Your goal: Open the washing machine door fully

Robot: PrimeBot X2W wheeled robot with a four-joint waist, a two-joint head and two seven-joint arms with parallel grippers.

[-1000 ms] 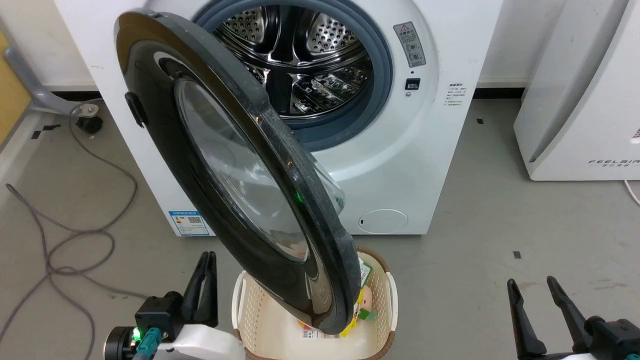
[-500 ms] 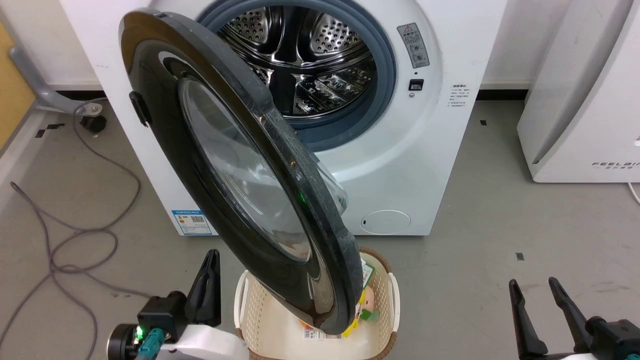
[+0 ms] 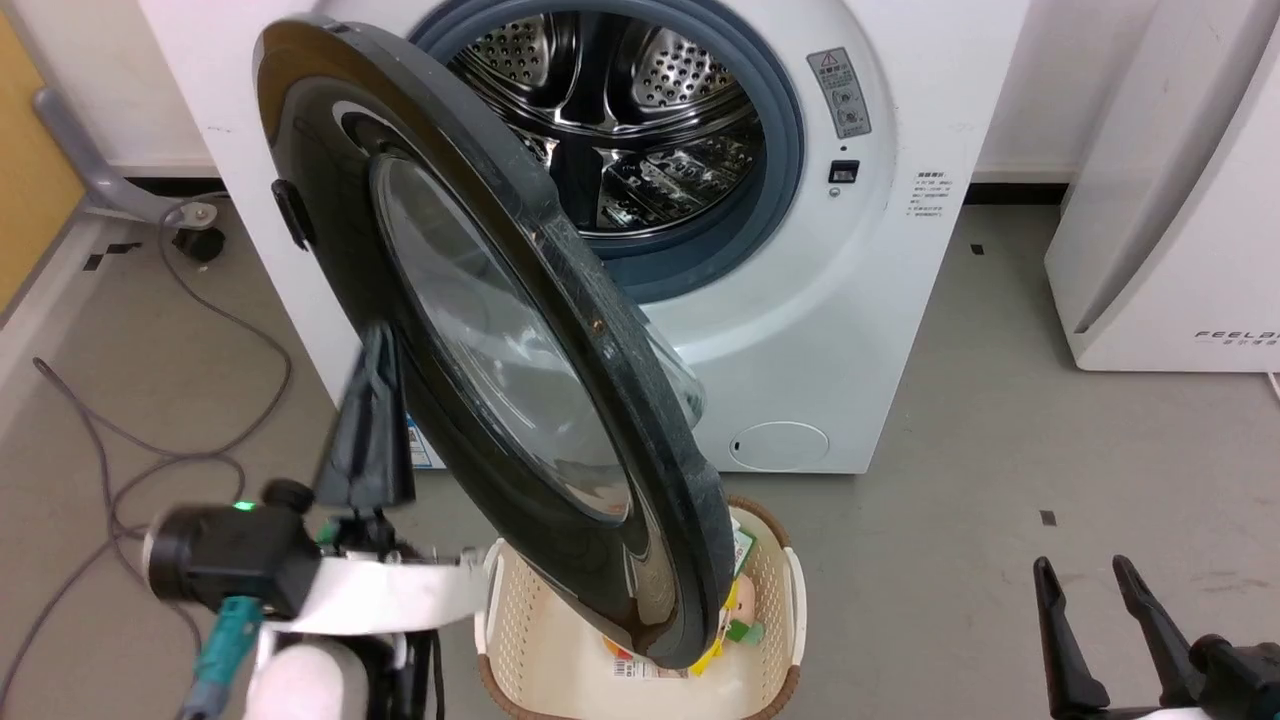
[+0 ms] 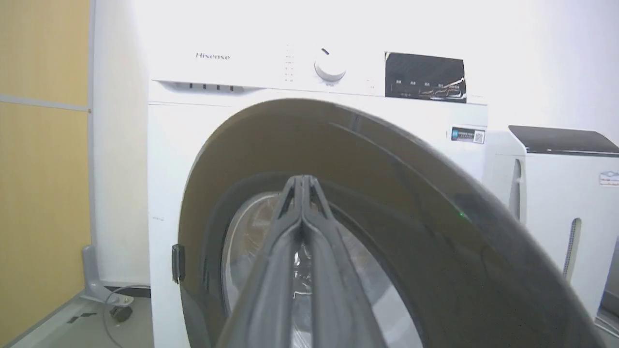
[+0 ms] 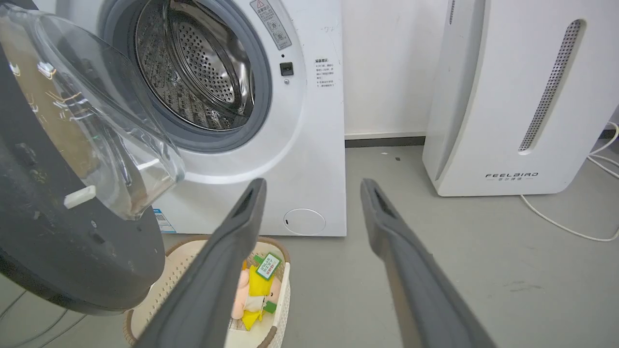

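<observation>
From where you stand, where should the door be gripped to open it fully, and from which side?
Probably grip the door by its rim at the free edge nearest you, coming from the front. The rim faces you edge-on there, thin enough to straddle; the bulging glass offers no hold.

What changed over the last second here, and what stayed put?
The left gripper, fingers shut, rose from beside the basket toward the outer face of the washing machine door; contact unclear, nothing grasped. The door stays partly open over the basket, the right gripper open and low. Camera shifted slightly.
</observation>
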